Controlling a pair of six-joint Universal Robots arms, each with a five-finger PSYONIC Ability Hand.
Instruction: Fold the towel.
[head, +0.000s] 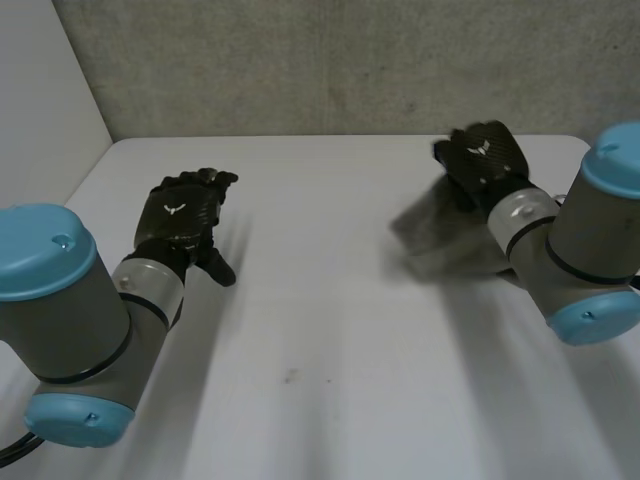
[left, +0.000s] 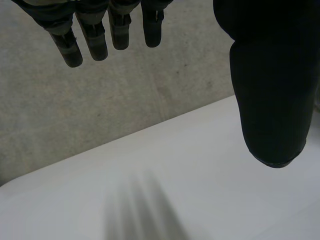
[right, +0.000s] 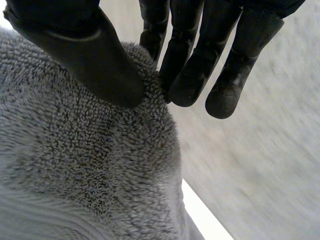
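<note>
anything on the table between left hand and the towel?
Nothing. In the head view, the stretch from the left hand to the towel is bare white table.

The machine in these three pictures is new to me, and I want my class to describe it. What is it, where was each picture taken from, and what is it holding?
It is a robot with two arms, each ending in a black hand, at a white table. The head view looks down from behind the arms: the left hand is at its left, the right hand at its right. Each wrist view looks along that hand's own palm. The left hand, fingers straight, holds nothing. The right hand pinches a grey towel between thumb and fingers; it is the grey shape beneath that hand in the head view.
</note>
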